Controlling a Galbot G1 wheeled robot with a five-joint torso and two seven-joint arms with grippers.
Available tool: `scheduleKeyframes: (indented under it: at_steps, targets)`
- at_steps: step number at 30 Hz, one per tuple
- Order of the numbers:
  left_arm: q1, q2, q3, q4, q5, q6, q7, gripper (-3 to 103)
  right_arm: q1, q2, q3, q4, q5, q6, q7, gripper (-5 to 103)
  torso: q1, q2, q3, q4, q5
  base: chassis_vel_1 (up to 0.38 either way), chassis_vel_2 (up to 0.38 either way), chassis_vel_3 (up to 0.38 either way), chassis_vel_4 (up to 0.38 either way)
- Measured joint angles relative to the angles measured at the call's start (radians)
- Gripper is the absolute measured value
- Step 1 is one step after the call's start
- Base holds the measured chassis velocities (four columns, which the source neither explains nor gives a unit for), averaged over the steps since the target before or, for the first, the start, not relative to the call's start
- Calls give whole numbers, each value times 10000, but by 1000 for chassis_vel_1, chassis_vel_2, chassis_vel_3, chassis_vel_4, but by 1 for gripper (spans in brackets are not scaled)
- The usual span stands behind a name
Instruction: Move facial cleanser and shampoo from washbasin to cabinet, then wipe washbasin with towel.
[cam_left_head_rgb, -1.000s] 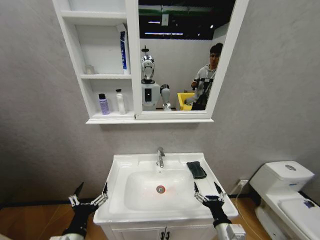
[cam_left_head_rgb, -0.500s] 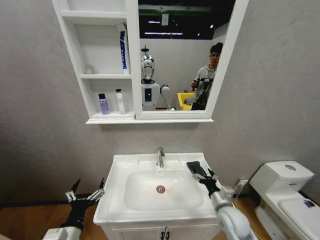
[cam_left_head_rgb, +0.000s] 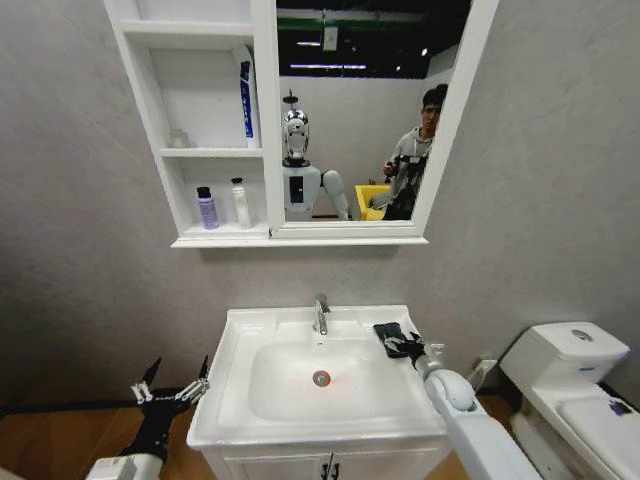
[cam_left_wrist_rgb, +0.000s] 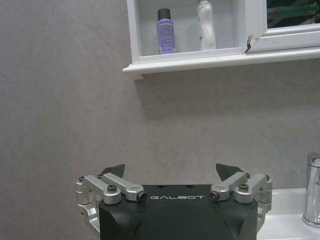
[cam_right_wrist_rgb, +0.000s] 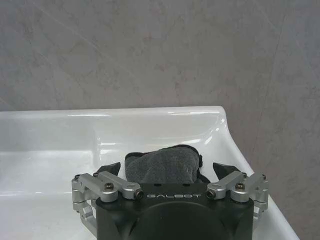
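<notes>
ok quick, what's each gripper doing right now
Left gripper: open, holding nothing, low beside the washbasin.
Right gripper: open, fingers either side of the towel on the basin rim, not closed on it.

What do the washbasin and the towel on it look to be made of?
The washbasin looks like glazed white ceramic: smooth, glossy, with bright reflections along its rim. The towel looks like soft dark grey terry or microfibre cloth, going by its fuzzy, matte, folded surface. The open right tool straddles it.
</notes>
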Motion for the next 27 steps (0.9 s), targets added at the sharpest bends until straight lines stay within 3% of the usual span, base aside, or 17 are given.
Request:
scheduleKeyframes:
  at_steps: [4, 7, 8, 12, 13, 15, 20, 22, 27]
  targets:
    - [1, -1, 3, 0, 2, -2, 0, 100, 182, 98, -142, -399, 0, 334, -133, 102, 0, 0, 0, -2, -1, 0, 0, 0, 0]
    - [3, 0, 4, 1, 5, -3, 0, 100, 337, 222, -306, -738, -43, 517, -193, 93, -2, 0, 0, 1, 0, 0, 0, 0, 0]
    - [3, -1, 4, 1, 5, -5, 0, 100, 444, 310, -352, -921, -91, 553, -194, 83, -2, 0, 0, -1, -1, 0, 0, 0, 0]
    - [3, -1, 4, 1, 5, -6, 0, 100, 542, 375, -386, -1071, -122, 508, -157, 77, -2, 0, 0, -1, -1, 0, 0, 0, 0]
    - [4, -1, 5, 1, 5, -7, 0, 100, 609, 372, -390, -1166, -132, 449, -134, 66, -2, 0, 0, 0, -1, 0, 0, 0, 0]
    - [4, -1, 5, 1, 5, -10, 0, 100, 728, 270, -419, -1321, -119, 334, -85, 57, -2, 2, -1, 1, -1, 0, 0, 0, 0]
    - [4, -1, 5, 1, 6, -10, 0, 100, 743, 234, -435, -1315, -93, 222, -49, 46, -2, 2, -1, 0, -1, 0, 0, 0, 0]
    - [5, -2, 5, 1, 6, -11, 0, 100, 693, 252, -401, -1190, -78, 156, 1, 35, -2, 2, -1, 0, 0, 0, 0, 0, 0]
    - [5, -2, 6, 1, 6, -11, 0, 100, 535, 189, -303, -779, -33, 30, 105, 19, -2, 1, 0, 1, 1, 0, 0, 0, 0]
